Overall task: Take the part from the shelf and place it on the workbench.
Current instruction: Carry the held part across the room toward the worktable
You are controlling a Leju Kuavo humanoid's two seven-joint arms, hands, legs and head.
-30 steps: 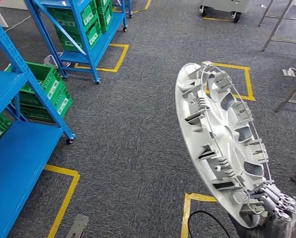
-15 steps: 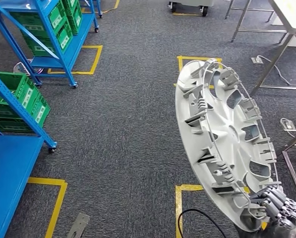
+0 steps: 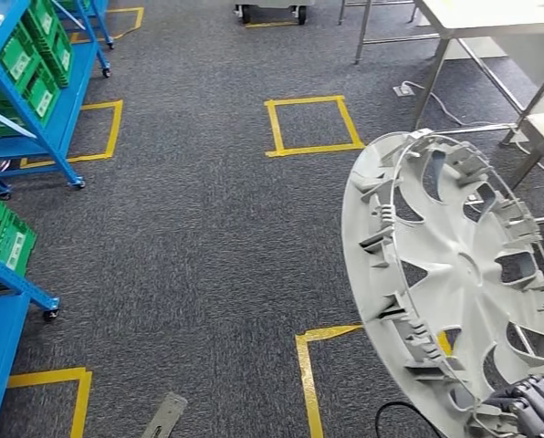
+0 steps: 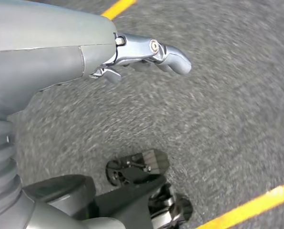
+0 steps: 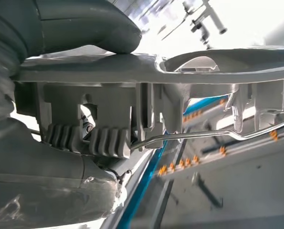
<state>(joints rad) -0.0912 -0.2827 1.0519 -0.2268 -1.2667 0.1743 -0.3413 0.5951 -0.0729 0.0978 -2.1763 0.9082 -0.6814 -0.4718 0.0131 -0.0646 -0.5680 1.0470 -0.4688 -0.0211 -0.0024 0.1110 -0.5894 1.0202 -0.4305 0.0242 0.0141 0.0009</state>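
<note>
The right robot hand grips the lower rim of the round, light-grey plastic wheel cover, which rises tilted just above it, while the left robot hand hangs open over grey carpet.

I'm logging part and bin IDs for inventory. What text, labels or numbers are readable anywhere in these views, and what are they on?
No text can be read.
White labels on the green plastic crates in the blue metal shelf: print too small and blurred.
Lower green crates: white labels, likewise unreadable.
Grey plastic wheel cover, held at its rim by the right hand: no marking visible.
Yellow floor tape: plain outlines, no writing.
</note>
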